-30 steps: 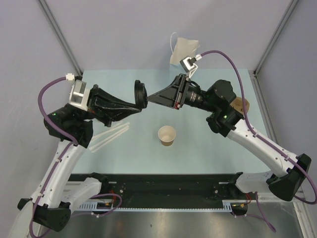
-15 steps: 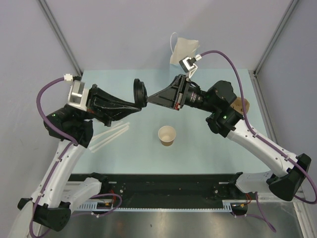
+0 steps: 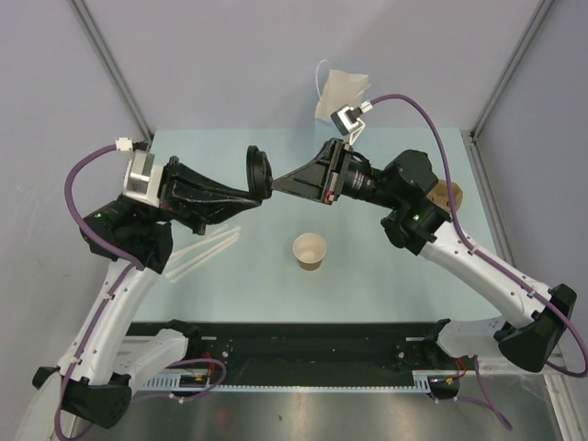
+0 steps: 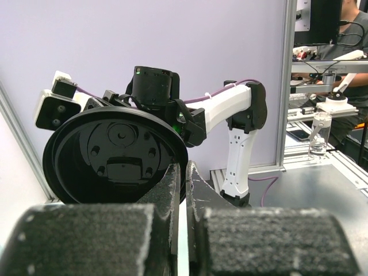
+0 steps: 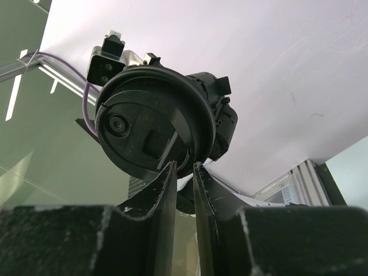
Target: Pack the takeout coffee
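Top external: black lid held on edge where the two arms meet

Upright in mid-air, the black lid (image 4: 115, 155) is clamped at its lower rim by the left fingers (image 4: 174, 179), probably so the other arm can take a better hold. The right fingers (image 5: 170, 175) straddle that rim from the opposite side with only a slit between them. Whether they pinch it I cannot tell. The lid is glossy moulded plastic, round, with a raised rim and a recessed centre. Below the fingertips and nearer the bases, the paper cup (image 3: 310, 251) stands alone on the pale counter (image 3: 386, 276). It has a kraft-brown wall, a cream inside and an open mouth, so the coffee is not yet lidded. Beyond the right fingers sits a crumpled white bag (image 3: 342, 92).
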